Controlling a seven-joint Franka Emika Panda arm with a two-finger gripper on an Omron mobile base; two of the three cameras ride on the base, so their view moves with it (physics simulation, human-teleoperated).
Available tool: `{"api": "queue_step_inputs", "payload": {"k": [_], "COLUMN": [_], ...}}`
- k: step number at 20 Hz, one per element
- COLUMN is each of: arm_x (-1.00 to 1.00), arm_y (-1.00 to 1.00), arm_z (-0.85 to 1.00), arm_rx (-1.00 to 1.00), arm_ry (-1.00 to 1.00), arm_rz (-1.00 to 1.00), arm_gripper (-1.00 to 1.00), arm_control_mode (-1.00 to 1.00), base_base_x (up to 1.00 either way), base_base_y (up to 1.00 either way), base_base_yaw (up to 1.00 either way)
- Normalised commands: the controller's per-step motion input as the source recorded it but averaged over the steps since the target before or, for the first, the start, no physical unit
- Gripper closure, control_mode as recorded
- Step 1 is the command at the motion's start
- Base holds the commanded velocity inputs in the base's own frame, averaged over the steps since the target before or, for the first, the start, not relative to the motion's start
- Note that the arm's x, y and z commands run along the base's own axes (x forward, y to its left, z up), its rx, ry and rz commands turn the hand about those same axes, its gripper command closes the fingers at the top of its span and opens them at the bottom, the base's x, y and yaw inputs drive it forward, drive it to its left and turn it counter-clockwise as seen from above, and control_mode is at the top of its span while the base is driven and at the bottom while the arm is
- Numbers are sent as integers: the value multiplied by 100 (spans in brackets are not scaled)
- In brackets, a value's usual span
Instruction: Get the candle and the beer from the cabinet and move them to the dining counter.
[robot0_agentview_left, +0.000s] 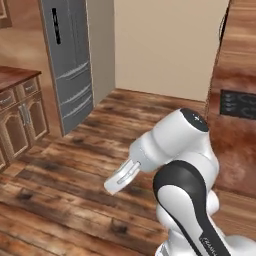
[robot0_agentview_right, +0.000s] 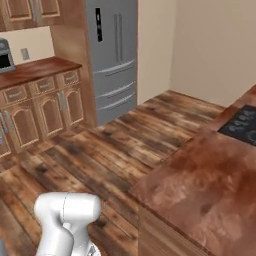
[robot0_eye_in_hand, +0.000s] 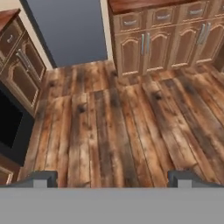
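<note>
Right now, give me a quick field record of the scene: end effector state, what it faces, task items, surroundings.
end effector: open, fingertips wide apart, nothing between them
facing: bare wood plank floor
dining counter: reddish-brown top, to the robot's right
cooktop: black, set in the dining counter's far end
fridge: grey, doors closed
lower cabinets: brown, doors closed
candle, beer: not yet on the dining counter

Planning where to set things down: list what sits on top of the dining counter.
On the dining counter I see a black cooktop at its far end; the rest of the visible reddish wood top is bare. Its near end runs out of frame, so that part cannot be checked.
</note>
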Motion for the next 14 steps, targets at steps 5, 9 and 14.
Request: {"api": "queue_step_inputs", "payload": {"k": [5, 9, 14], "arm_x": [0, 0, 0], "arm_y": [0, 0, 0], "arm_z": [0, 0, 0], "arm_rx": [0, 0, 0], "arm_ry": [0, 0, 0], "arm_rz": [0, 0, 0], "arm_gripper": [-100, -100, -100], "arm_control_mode": [100, 100, 100], "base_base_x": [0, 0, 0], "base_base_y": [80, 78, 73], "base_base_yaw": [45, 47, 49]}}
